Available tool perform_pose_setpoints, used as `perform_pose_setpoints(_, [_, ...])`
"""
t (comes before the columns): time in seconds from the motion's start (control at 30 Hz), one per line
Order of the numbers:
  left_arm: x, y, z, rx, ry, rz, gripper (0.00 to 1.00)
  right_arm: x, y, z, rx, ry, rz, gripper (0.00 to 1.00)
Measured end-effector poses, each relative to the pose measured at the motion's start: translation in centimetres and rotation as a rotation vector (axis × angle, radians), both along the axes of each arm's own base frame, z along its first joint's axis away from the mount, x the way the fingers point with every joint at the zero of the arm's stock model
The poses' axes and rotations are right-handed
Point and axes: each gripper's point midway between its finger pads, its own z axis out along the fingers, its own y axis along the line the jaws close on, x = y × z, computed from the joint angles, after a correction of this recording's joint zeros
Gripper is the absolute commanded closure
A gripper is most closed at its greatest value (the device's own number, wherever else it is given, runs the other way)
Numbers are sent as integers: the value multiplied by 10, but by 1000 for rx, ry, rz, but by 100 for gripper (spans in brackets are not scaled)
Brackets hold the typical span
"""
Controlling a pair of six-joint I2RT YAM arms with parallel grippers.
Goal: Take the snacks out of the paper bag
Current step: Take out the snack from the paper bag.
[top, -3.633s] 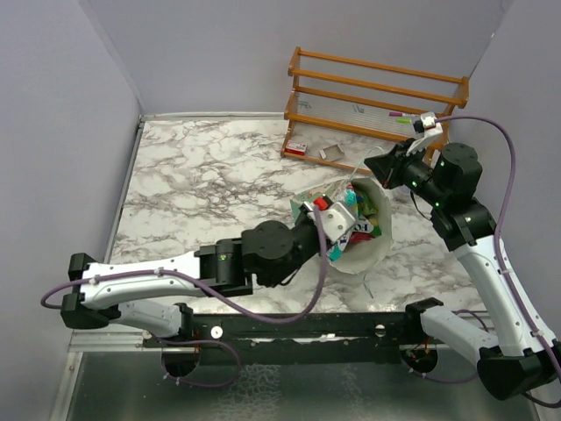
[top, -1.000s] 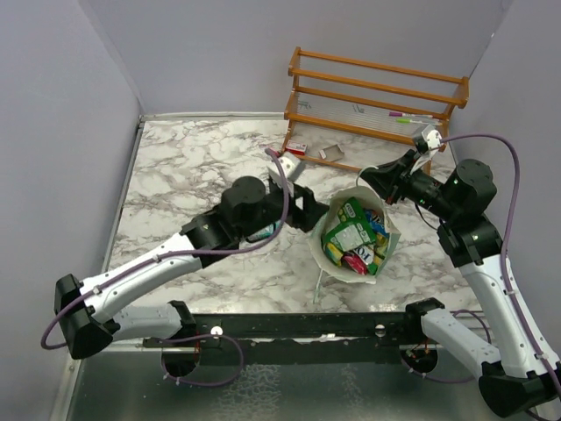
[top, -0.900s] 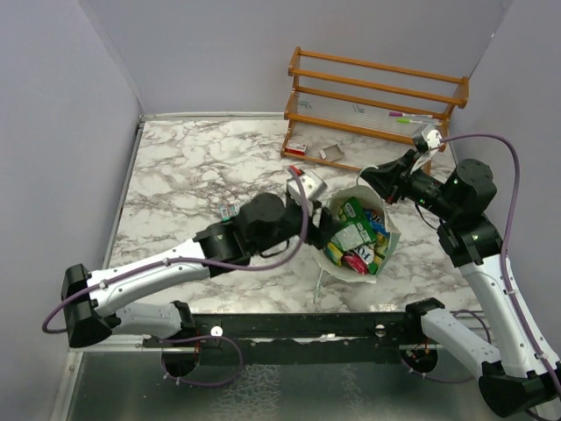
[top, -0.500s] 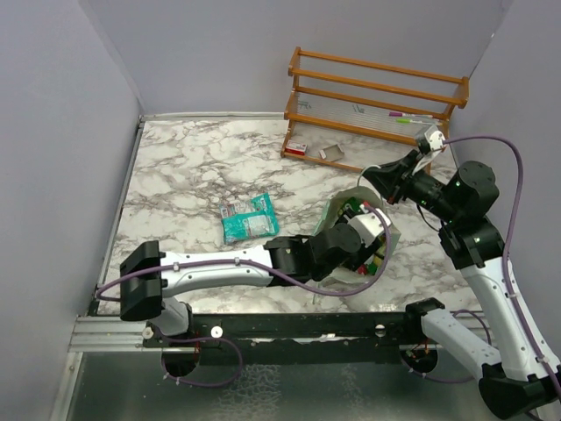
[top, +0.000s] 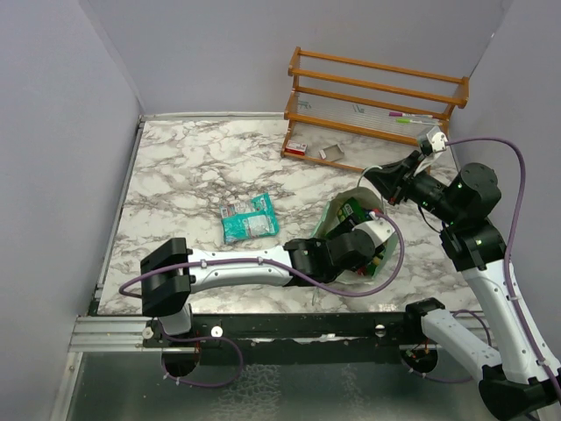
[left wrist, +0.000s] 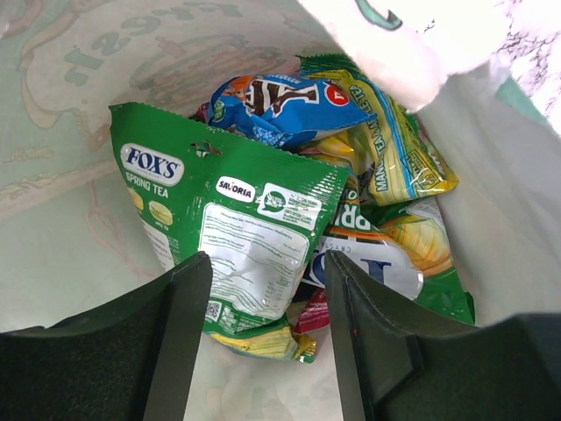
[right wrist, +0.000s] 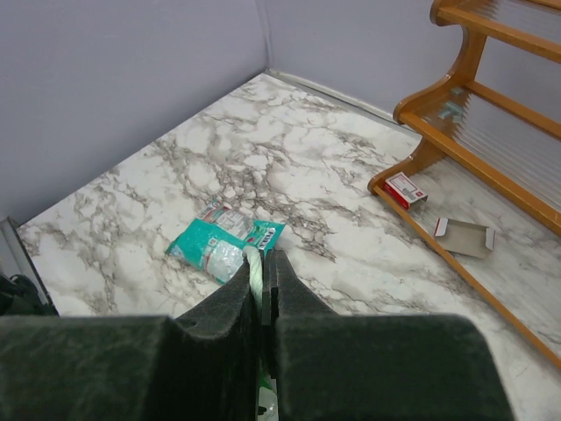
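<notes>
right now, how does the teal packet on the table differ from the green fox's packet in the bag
Place: the teal packet lies on the marble table; the green packet is inside the paper bag, atop other snacks. Colour: the teal packet is teal and white, the green packet green with a white panel. The left gripper hangs open over the green packet; none is near the teal packet. Both are crinkly plastic packets.

We read "FOX'S" and "SPRING TEA" on the green packet at centre left of the left wrist view, with "SAVORIA" in a small white oval; other lettering is unreadable.
</notes>
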Motion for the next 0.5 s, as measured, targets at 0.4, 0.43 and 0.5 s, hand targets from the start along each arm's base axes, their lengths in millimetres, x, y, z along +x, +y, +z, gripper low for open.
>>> perform_pose_setpoints(0.4, [22,9,-36,151,-109,79,38,-1,-1,-2,-1,4,-4,96])
perform_pose_setpoints(0.43, [23,9,-38,162,-116,79,37,-1,-1,-2,-1,5,-6,96])
perform_pose_setpoints(0.5, [23,10,-37,163,-121,78,36,0,-1,-2,-1,5,-8,96])
